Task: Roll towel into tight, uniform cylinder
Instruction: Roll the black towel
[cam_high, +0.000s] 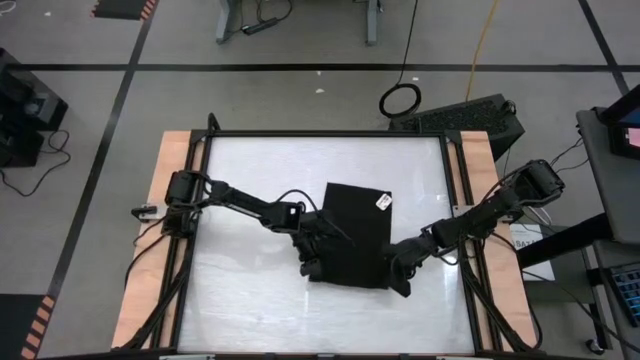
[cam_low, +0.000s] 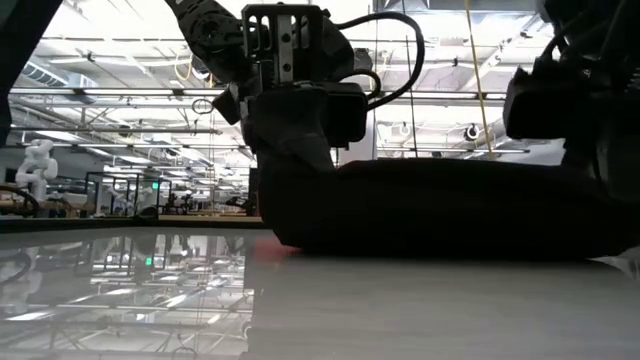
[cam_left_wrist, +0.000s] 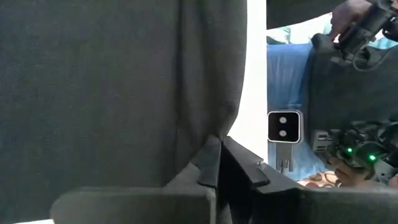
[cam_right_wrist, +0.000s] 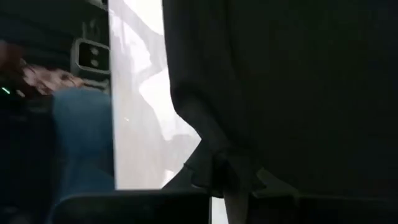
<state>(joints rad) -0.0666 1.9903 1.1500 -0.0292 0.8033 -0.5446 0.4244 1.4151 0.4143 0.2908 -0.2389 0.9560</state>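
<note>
The black towel (cam_high: 352, 230) lies in the middle of the white tabletop (cam_high: 250, 180), with its small white tag (cam_high: 382, 202) near its far right edge. My left gripper (cam_high: 311, 262) is shut on the towel's near left corner. My right gripper (cam_high: 400, 280) is shut on its near right corner. In the low view the towel's near edge (cam_low: 440, 210) stands as a dark hump above the table, with the left gripper (cam_low: 290, 150) at its left end. The right fingers are hidden there by the arm. My left gripper pinches the towel's near left corner (cam_left_wrist: 211, 146) between its two fingers, and the cloth gathers into creases at the pinch. The fingers come slanting down from the table's left side. The rest of the towel lies on the table. My right gripper pinches the towel's near right corner (cam_right_wrist: 214, 158) between its two fingers, and the cloth bunches into folds there. The fingers come low from the table's right side. How many layers it has cannot be told.
Bare white tabletop lies on the left (cam_high: 240, 290) and far side of the towel. Wooden rails (cam_high: 165, 230) and a black frame run along the table's sides. A person in blue trousers (cam_left_wrist: 287, 74) shows beyond the table in the left wrist view.
</note>
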